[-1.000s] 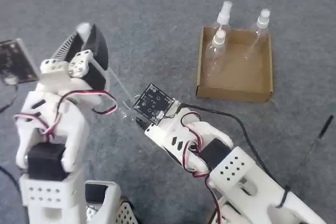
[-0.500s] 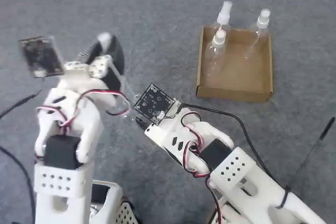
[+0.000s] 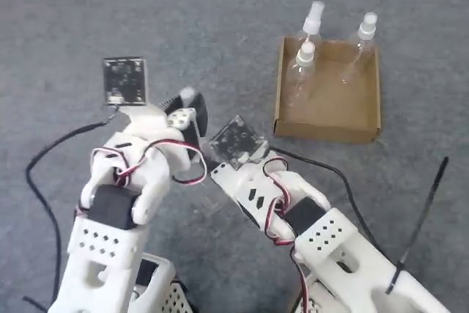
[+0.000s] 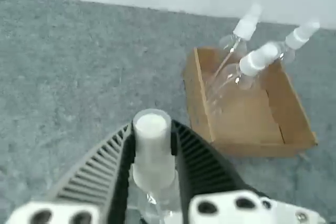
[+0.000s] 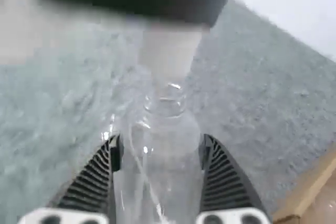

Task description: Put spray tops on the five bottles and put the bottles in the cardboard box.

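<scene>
right pincer: the right gripper [image 5: 160,148] was clamped round the clear plastic bottle [image 5: 157,182], about mid-tabletop, a bit toward the near edge, with the neck pointing away from that arm.
left pincer: the left gripper [image 4: 152,127] was pinched on the white plastic spray top [image 4: 152,156], sitting right at the bottle's mouth.
step, my guess: seating that top on the neck.
how I'd do it: line top and neck up on one axis, push straight in, then twist. The bottle looked thin and slick, so I'd grip it firmly without crushing it, and I wouldn't let the top tilt.
box: the brown cardboard box [image 3: 326,131] sat near the far right corner, close to the right arm's wrist, with three clear bottles with white tops [image 3: 300,75] in it.
hard to see: from above, the arms' camera boards covered the joint. From the right wrist the top was a blur, so I couldn't tell if it had caught on the neck. I also couldn't tell whether the boxed bottles stood or lay.
</scene>
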{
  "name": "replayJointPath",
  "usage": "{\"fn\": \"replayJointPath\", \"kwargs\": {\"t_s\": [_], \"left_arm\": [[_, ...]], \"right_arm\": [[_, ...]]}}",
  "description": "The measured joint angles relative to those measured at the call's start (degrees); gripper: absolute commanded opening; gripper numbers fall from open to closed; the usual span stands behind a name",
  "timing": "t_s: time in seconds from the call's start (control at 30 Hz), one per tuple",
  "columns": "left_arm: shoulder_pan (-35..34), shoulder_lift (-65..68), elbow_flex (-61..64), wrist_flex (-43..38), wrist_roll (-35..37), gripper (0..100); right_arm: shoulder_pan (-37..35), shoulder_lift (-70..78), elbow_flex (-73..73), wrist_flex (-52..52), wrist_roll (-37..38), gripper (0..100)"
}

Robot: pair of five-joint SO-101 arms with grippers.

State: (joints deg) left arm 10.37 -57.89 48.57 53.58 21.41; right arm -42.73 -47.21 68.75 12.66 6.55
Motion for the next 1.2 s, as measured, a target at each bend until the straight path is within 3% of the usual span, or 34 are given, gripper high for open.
{"fn": "replayJointPath", "kwargs": {"t_s": [0.23, 0.87, 1.0, 1.2], "left_arm": [[0.09, 0.0, 0.26, -0.09, -0.35, 1], [3.16, 0.0, 0.18, 0.09, -2.55, 15], [-0.53, 0.0, -3.87, 1.49, -2.64, 21], [-3.43, 0.0, -10.02, 6.42, -6.24, 21]], "right_arm": [[0.09, 0.0, 1.85, -5.8, -1.05, 0.6], [1.05, -0.26, 1.85, -6.07, -1.05, 0.6], [1.05, -0.35, 3.08, -6.07, -1.05, 0.6], [1.05, -0.35, 3.08, -6.07, -1.05, 0.6]]}}
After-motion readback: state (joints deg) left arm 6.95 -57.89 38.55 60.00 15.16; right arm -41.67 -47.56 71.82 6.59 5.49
